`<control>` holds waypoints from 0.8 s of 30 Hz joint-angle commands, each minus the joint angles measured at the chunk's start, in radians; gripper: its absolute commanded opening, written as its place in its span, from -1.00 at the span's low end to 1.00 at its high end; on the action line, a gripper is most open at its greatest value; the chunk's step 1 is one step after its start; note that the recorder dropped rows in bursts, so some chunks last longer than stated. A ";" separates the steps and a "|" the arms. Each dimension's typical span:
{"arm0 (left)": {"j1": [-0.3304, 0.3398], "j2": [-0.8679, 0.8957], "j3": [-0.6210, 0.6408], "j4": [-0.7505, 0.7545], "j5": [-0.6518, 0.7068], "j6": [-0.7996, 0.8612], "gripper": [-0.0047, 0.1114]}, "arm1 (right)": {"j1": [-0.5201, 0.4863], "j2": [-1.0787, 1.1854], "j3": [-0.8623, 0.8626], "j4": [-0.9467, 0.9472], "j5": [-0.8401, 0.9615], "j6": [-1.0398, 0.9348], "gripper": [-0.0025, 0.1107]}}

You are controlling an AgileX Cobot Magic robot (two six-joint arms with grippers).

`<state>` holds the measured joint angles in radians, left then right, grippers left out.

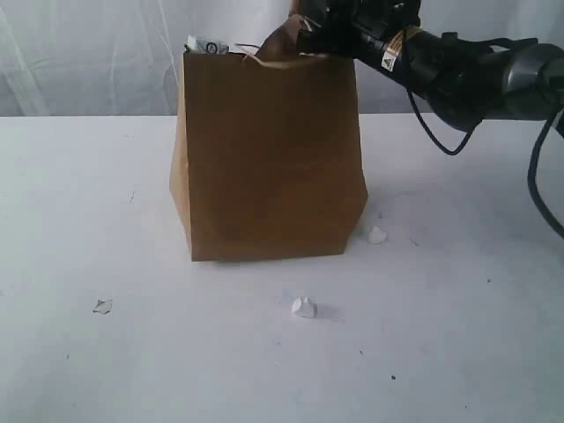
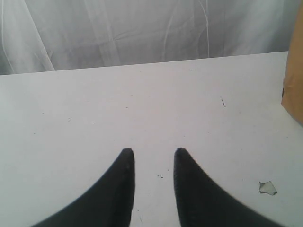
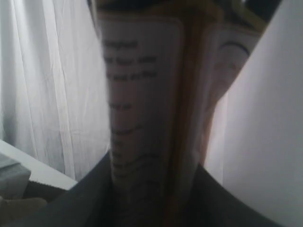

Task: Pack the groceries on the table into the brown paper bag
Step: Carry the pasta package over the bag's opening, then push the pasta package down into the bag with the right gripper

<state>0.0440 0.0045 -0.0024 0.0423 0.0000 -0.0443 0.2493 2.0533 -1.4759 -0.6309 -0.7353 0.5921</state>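
The right claw (image 1: 319, 37) grips a labelled brown package (image 3: 142, 94) at the open top of the paper bag (image 1: 269, 150) standing on the counter (image 1: 132, 352); the left claw (image 2: 152, 153) hangs released and empty.

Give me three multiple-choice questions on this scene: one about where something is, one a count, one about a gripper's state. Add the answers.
1. Where is the right gripper?
A) at the top of the brown paper bag
B) down at the bag's base
C) far off to the left

2. How many small white scraps lie on the table in the exterior view?
A) one
B) three
C) six

3. How is the left gripper?
A) shut on a jar
B) open and empty
C) out of view

Answers:
1 A, its arm reaches to the bag's mouth.
2 B, two lie in front of the bag and one by its right corner.
3 B, bare table shows between its fingers.
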 commanded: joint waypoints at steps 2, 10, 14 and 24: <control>0.004 -0.005 0.002 -0.008 0.000 -0.001 -0.32 | 0.006 -0.047 0.043 -0.039 0.016 -0.013 -0.96; 0.004 -0.005 0.002 -0.008 0.000 -0.001 -0.32 | 0.006 -0.095 0.093 -0.039 0.008 -0.037 -0.96; 0.004 -0.005 0.002 -0.008 0.000 -0.004 -0.32 | 0.006 -0.139 0.117 -0.039 0.011 -0.039 -0.96; 0.004 -0.005 0.002 -0.008 0.000 -0.004 -0.32 | 0.006 -0.283 0.240 -0.042 0.031 -0.076 -0.96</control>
<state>0.0440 0.0045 -0.0024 0.0423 0.0000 -0.0443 0.2531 1.8302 -1.2578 -0.6842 -0.6548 0.5311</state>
